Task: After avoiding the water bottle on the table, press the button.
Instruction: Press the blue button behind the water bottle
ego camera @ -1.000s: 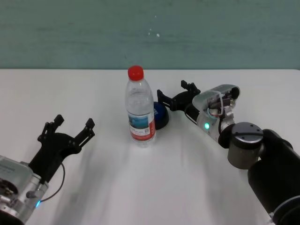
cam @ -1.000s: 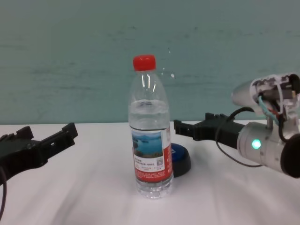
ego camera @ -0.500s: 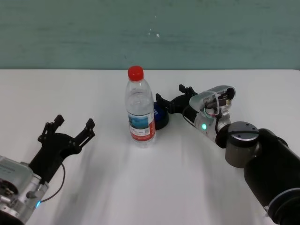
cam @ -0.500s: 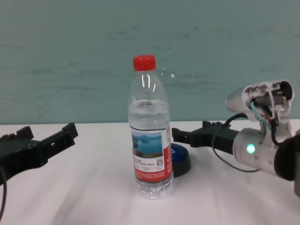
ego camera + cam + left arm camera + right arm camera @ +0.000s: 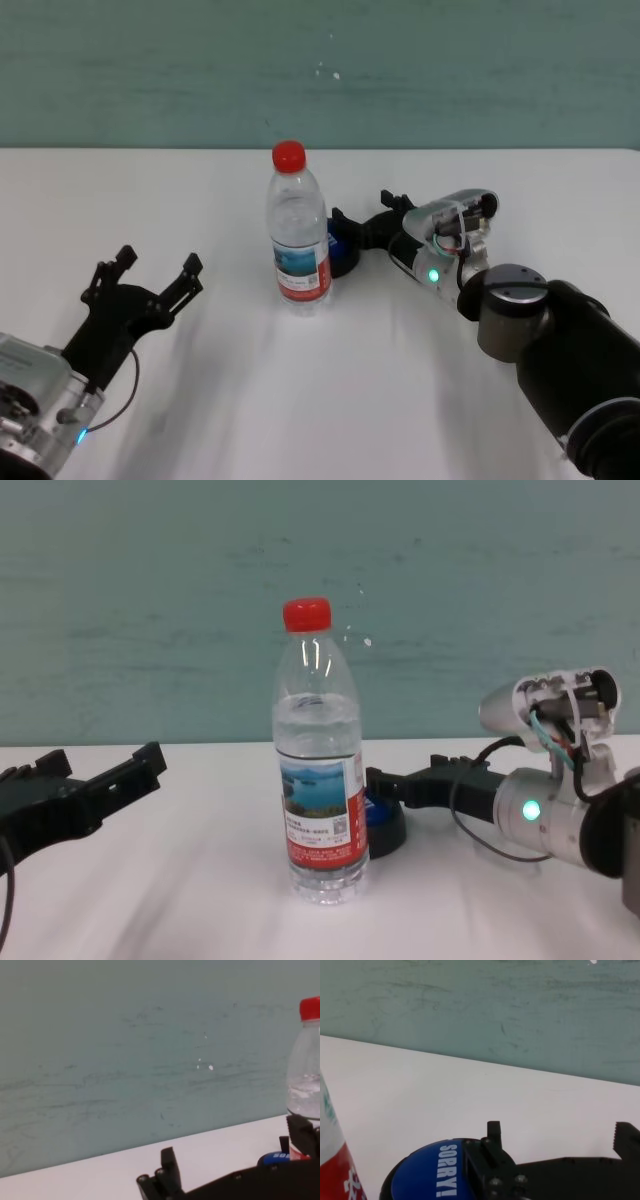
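Observation:
The water bottle (image 5: 298, 235), clear with a red cap, stands upright mid-table (image 5: 300, 400). Right behind it, to its right, sits the button (image 5: 343, 255), blue-topped on a black base and partly hidden by the bottle. My right gripper (image 5: 362, 214) is open, reaching in from the right past the bottle. One of its fingers (image 5: 493, 1136) lies over the edge of the button (image 5: 427, 1174), whose dome reads "SORRY!"; contact is unclear. From the chest, that finger (image 5: 392, 780) sits just above the button (image 5: 387, 827), beside the bottle (image 5: 320, 780). My left gripper (image 5: 158, 266) is open at the near left.
A teal wall (image 5: 320, 70) runs along the table's far edge. The right forearm (image 5: 560, 350) crosses the near-right part of the table. The left gripper (image 5: 100, 768) hovers low at the left, well apart from the bottle (image 5: 306, 1060).
My right gripper has moved left and lower, from beside the button to having one finger over its blue top. The bottle and left arm have not moved.

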`<move>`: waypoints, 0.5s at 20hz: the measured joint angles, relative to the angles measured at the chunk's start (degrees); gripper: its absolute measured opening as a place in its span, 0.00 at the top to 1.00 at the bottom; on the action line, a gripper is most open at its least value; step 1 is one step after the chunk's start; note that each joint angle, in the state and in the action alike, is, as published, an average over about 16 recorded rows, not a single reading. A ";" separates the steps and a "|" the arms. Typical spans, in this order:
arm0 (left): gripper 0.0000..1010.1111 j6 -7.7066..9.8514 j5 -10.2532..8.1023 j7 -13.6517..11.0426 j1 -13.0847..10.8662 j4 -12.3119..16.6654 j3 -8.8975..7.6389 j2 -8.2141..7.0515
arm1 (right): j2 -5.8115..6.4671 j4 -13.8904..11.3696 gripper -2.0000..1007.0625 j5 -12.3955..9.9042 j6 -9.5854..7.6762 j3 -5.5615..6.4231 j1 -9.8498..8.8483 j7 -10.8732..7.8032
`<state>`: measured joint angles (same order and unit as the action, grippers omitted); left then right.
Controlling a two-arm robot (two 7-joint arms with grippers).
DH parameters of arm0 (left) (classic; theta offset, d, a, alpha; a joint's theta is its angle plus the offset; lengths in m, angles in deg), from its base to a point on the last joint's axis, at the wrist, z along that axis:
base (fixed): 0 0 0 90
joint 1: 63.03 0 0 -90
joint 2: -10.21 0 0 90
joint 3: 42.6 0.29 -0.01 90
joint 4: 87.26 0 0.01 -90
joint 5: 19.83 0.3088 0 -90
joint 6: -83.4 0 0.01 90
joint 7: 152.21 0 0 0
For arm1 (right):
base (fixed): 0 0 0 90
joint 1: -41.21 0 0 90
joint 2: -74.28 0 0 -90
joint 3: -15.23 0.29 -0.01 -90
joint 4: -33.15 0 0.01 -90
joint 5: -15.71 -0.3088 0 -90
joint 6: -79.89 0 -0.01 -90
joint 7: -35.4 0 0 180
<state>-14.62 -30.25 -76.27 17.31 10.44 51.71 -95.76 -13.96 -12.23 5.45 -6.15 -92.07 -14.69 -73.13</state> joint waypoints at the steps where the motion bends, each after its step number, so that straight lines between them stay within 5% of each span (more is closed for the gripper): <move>1: 0.00 0.00 0.00 0.00 0.00 0.00 0.00 0.00 | -0.05 0.19 0.00 -0.05 0.01 0.01 0.05 -0.07; 10: 0.00 0.00 0.00 0.00 0.00 0.00 0.00 0.00 | 0.24 -2.22 0.00 -0.18 -0.30 0.06 -1.24 0.11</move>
<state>-14.62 -30.25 -76.27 17.31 10.44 51.71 -95.76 -13.72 -14.44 5.27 -6.45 -92.01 -15.93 -73.02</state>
